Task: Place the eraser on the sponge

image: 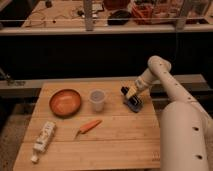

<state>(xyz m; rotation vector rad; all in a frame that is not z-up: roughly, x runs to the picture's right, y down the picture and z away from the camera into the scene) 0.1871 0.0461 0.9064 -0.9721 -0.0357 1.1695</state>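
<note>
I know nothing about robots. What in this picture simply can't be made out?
All in the camera view:
1. Gripper, low over the table's right rear: it covers the dark lump beneath, so eraser and sponge cannot be told apart.
2. Clear cup: contents too blurred to tell.
3. White tube: label too small to read.
4. Reddish items up top: cut off by the upper edge.

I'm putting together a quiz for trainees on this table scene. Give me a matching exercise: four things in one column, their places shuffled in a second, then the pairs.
Things:
1. bowl
2. cup
3. carrot
4. gripper

Places:
A. in front of the cup, nearer the camera
B. at the dark sponge, right side
C. left of the cup
D. between bowl and sponge

Pairs: 1-C, 2-D, 3-A, 4-B
</note>
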